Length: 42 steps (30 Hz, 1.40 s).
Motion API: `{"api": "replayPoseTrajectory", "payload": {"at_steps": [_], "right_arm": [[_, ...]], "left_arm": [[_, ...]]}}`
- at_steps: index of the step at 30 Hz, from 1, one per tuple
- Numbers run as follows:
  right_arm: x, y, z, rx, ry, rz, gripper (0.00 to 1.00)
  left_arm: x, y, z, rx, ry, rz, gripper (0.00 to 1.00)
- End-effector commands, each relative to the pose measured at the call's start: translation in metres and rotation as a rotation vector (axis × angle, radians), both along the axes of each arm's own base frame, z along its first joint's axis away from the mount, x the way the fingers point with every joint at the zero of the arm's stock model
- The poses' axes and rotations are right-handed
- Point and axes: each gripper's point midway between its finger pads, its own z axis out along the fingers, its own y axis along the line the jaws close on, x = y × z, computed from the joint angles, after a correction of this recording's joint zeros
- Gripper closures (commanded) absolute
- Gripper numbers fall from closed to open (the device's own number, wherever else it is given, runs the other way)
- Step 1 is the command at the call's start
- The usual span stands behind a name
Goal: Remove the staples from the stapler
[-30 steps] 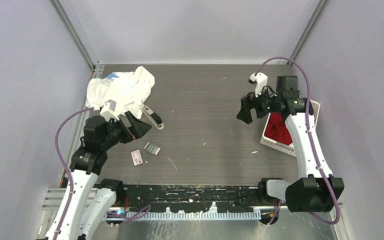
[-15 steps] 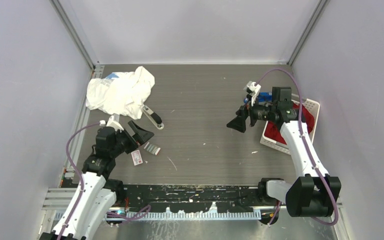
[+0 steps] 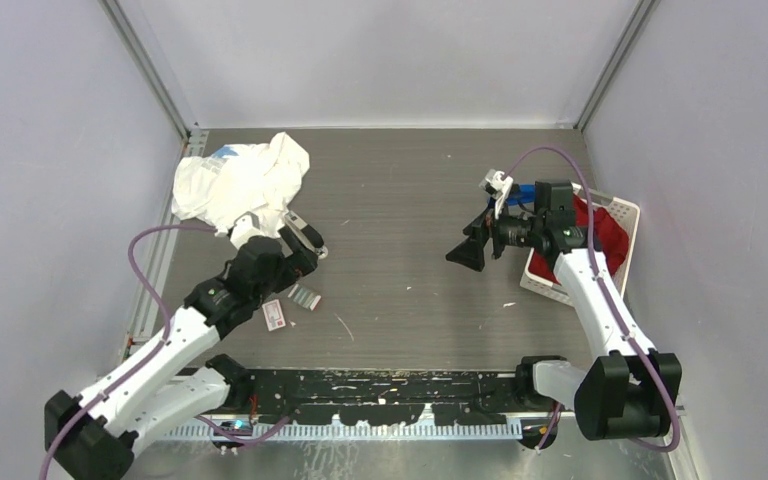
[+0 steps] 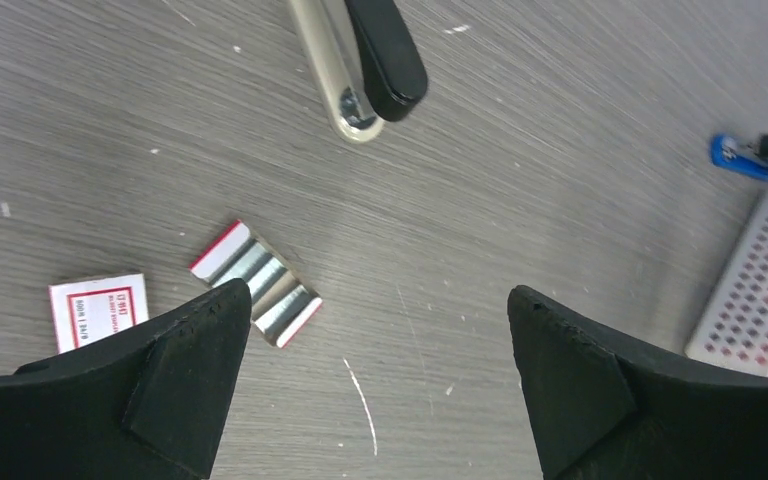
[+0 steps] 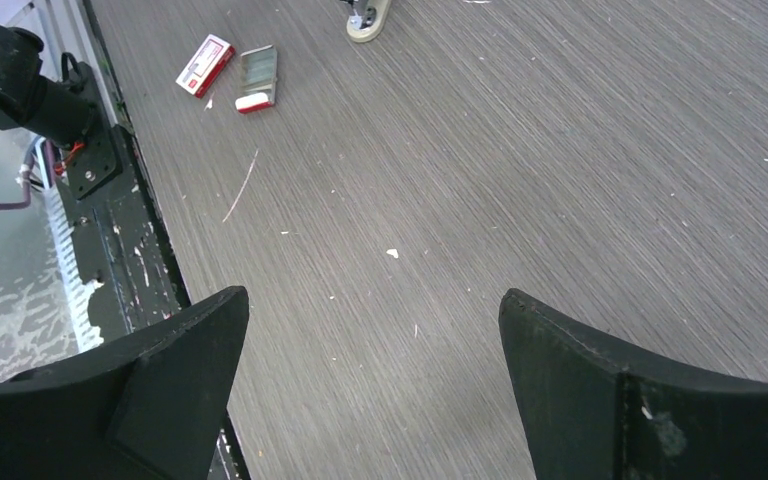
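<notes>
The stapler, black on top with a cream base, lies left of the table's middle; its front end shows in the left wrist view. Silvery staples lie in a small red-edged tray near it, and they also show far off in the right wrist view. My left gripper hovers open over the stapler and staples, holding nothing. Off to the right, my right gripper is open above bare table.
A small white-and-red box lies beside the staples. A crumpled white cloth sits at the back left. A white basket with red cloth stands at the right, a blue object near it.
My left arm has lowered and turned its open gripper over the stapler and staples. My right gripper has drifted slightly left and down, still open.
</notes>
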Motion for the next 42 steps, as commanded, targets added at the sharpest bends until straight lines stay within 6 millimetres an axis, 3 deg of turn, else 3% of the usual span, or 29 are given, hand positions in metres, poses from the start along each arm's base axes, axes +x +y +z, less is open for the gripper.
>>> {"api": "replayPoseTrajectory", "payload": {"at_steps": [1, 7, 11, 15, 22, 25, 29, 32, 36, 42], "right_arm": [[0.008, -0.001, 0.007, -0.023, -0.081, -0.012, 0.00], [0.010, 0.002, -0.007, -0.083, -0.061, -0.007, 0.00], [0.011, 0.000, -0.006, -0.099, -0.081, -0.019, 0.00], [0.010, -0.001, -0.003, -0.103, -0.106, -0.024, 0.00], [0.013, -0.007, -0.013, -0.138, -0.100, -0.052, 0.00], [0.012, -0.007, -0.011, -0.135, -0.109, -0.049, 0.00], [0.009, -0.004, -0.008, -0.119, -0.111, -0.036, 0.00], [0.008, -0.005, -0.007, -0.121, -0.125, -0.036, 0.00], [0.009, -0.004, -0.013, -0.123, -0.115, -0.035, 0.00], [0.009, -0.002, -0.015, -0.130, -0.107, -0.025, 0.00]], "left_arm": [[0.020, 0.023, 0.015, 0.120, -0.003, 0.223, 0.01], [0.045, 0.018, 0.005, 0.306, 0.079, 0.212, 0.01], [0.063, 0.007, 0.003, 0.364, 0.014, 0.121, 0.01], [0.078, 0.006, 0.011, 0.361, -0.052, 0.137, 0.01], [0.111, -0.013, -0.015, 0.227, 0.043, 0.168, 0.00], [0.127, -0.019, -0.024, 0.173, 0.068, 0.187, 0.05], [0.146, -0.027, -0.035, 0.131, 0.069, 0.202, 0.19], [0.158, -0.033, -0.050, 0.137, 0.110, 0.189, 0.23], [0.161, -0.037, -0.070, 0.152, 0.178, 0.170, 0.31], [0.157, -0.040, -0.072, 0.142, 0.192, 0.148, 0.36]]}}
